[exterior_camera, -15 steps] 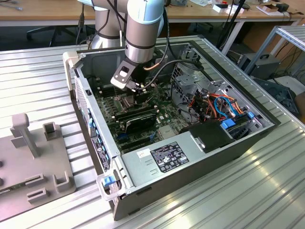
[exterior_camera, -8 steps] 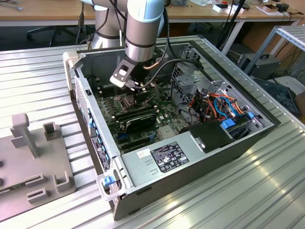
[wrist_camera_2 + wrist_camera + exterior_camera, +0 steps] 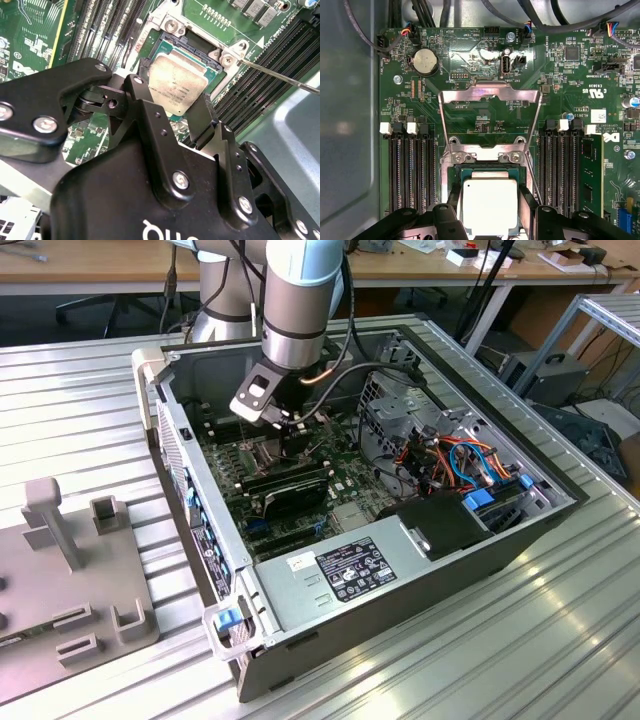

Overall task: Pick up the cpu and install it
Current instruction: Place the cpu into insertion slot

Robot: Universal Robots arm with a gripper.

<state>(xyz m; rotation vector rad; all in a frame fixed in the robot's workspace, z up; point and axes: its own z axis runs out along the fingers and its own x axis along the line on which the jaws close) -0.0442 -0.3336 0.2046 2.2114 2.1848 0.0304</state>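
While the square, silver-lidded cpu [image 3: 489, 206] is gripped by two opposite edges between the black jaws, narrowed onto it, it lies directly over the open dark socket [image 3: 196, 46] on the green motherboard [image 3: 470, 55]; whether it is seated cannot be told. It is best kept level and square to the socket frame and lowered straight, without sliding or force, since the contacts beneath are judged fragile. The hinged steel load plate [image 3: 490, 95] is folded back and the thin wire lever [image 3: 280, 76] is swung aside; both should be avoided. Black memory slots [image 3: 410, 170] flank the socket, inside the open grey computer case [image 3: 400, 605] on the ribbed metal counter [image 3: 560, 660].
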